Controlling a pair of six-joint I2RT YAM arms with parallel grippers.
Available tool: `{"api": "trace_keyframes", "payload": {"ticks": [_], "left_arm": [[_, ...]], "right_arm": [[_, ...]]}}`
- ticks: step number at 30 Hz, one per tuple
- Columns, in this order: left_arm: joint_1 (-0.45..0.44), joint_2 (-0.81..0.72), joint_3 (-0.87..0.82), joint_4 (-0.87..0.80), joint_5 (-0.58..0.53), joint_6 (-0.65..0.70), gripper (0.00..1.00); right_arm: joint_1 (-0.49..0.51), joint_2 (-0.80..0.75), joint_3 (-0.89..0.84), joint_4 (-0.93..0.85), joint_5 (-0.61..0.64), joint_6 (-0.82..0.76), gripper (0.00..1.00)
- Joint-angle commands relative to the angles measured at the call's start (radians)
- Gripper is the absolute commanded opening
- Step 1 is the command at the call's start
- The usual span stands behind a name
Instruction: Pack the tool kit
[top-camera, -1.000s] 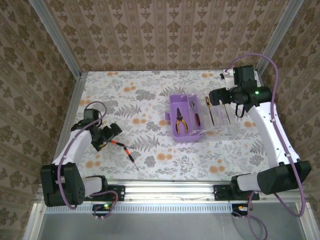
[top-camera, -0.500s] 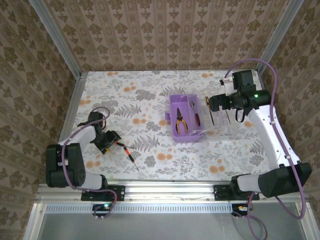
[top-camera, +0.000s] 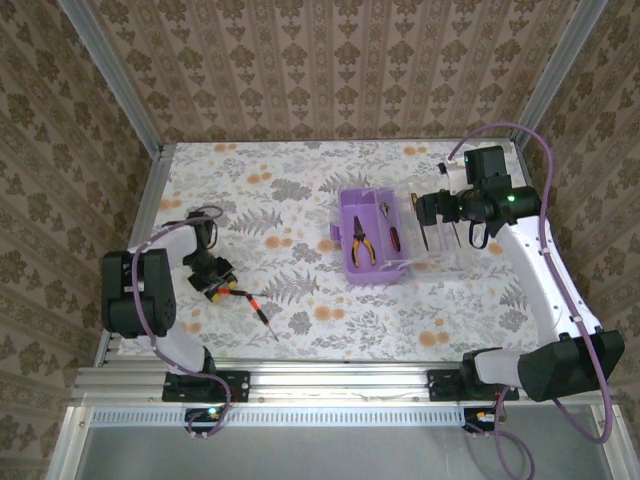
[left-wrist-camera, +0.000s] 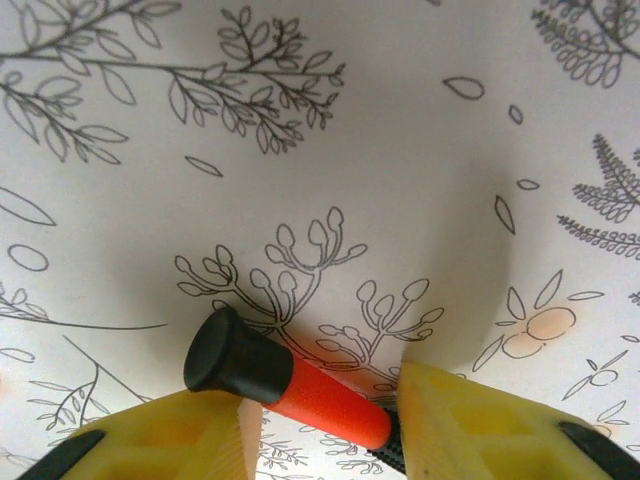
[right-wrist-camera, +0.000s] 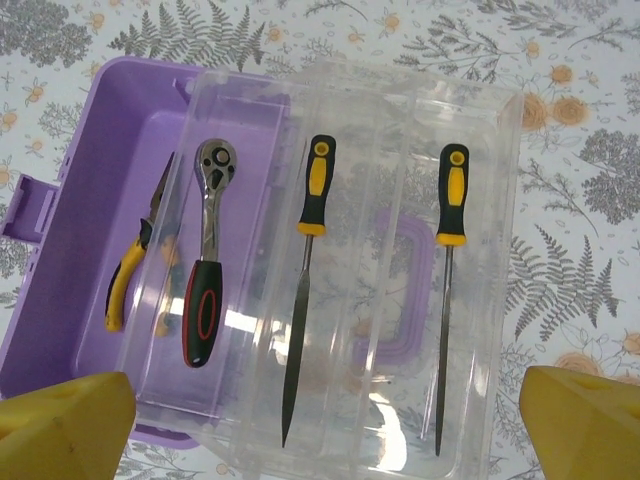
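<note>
Screwdriver lying on table, near left side, well apart from purple box. Orange handle between fingers of left gripper; clamped or not, cannot tell. Right gripper spread wide above clear lid. Pliers, wrench inside box.

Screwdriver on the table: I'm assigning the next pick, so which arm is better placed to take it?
Left. The left end effector is down at the screwdriver, fingers either side of its orange handle. The right end effector is open above the tool kit box, far from the screwdriver.
</note>
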Motion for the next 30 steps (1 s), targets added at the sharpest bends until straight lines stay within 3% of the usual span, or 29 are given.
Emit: {"api": "trace_keyframes", "payload": {"ticks": [1,20,25,30], "left_arm": [[-0.018,0.088,0.011,0.245,-0.03,-0.004,0.35],[-0.089,0.192,0.218,0.296,-0.075,-0.049,0.08],[-0.104,0.164,0.288,0.283,-0.071,-0.006,0.0],[-0.147,0.081,0.357,0.23,-0.082,0.062,0.0]], "right_arm": [[0.006,-0.009,0.002,0.024,-0.035,-0.013,1.0],[0.007,-0.038,-0.001,0.013,-0.04,-0.018,1.0],[0.021,-0.054,0.002,0.0,-0.048,-0.018,1.0],[0.067,-0.075,-0.001,-0.017,-0.094,-0.027,1.0]]}}
